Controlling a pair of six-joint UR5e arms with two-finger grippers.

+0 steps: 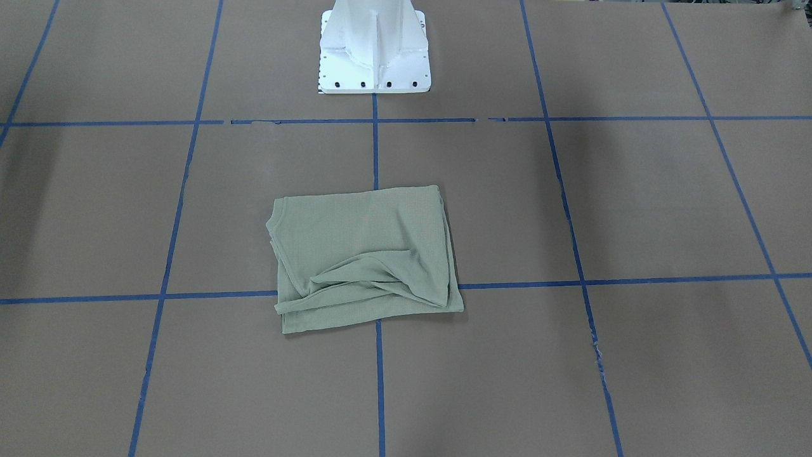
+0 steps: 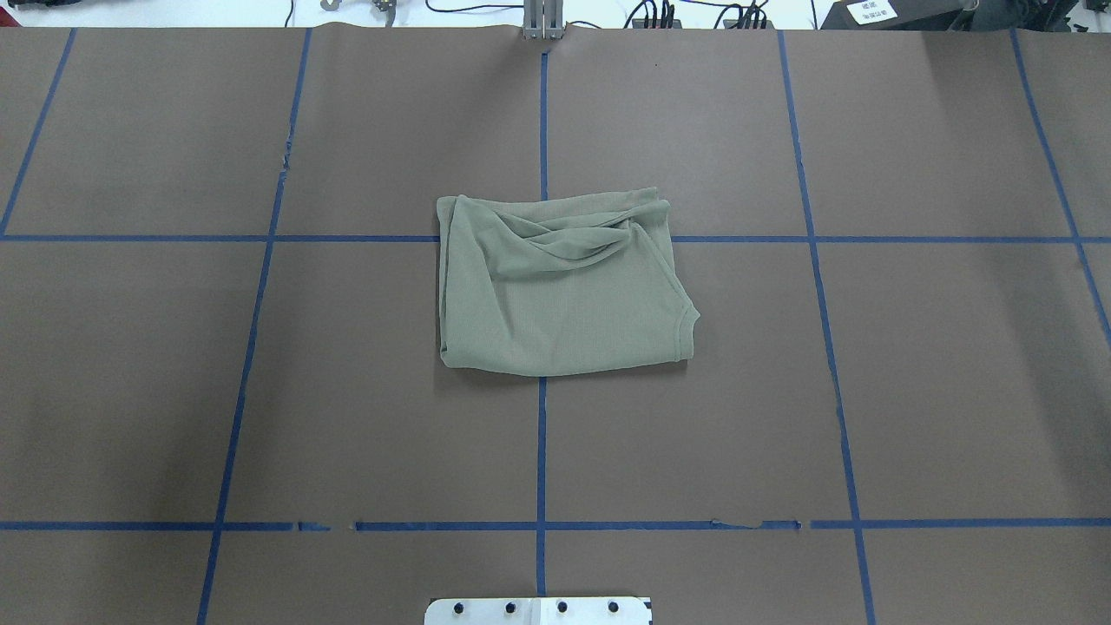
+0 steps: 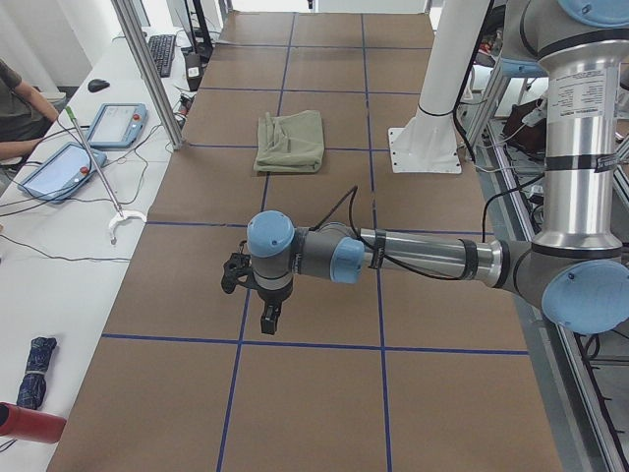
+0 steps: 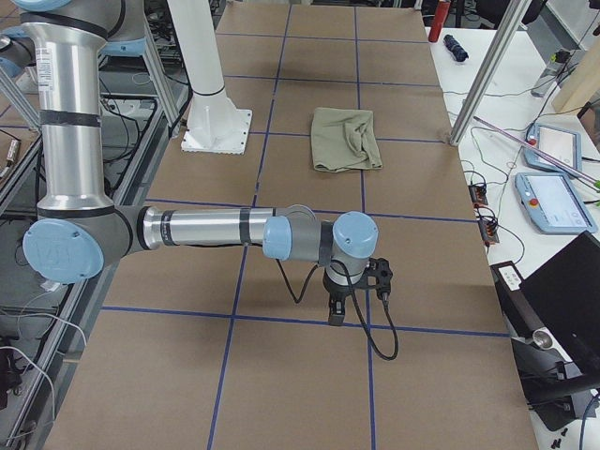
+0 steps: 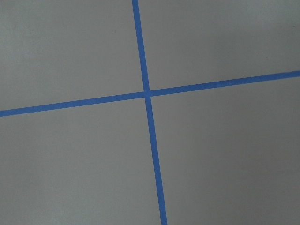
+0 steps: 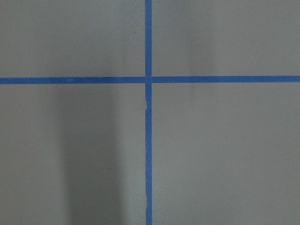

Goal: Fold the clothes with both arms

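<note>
Both arms hung well apart from the shirt (image 2: 564, 295): the left arm (image 3: 413, 258) and right arm (image 4: 206, 228) were over opposite ends of the surface (image 2: 868, 391). I could not tell whether the left fingers (image 3: 268, 317) or right fingers (image 4: 335, 314) were apart. The shirt lay at the centre as a compact rectangle, rumpled along the edge away from the robot. Folding looked essentially finished; any next move would call for smoothing that rumple.

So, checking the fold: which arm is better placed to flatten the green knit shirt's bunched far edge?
Right, marginally. The sage-green knit shirt has its loose layered corner toward the robot's right; left gripper and right gripper both hang far away.
</note>
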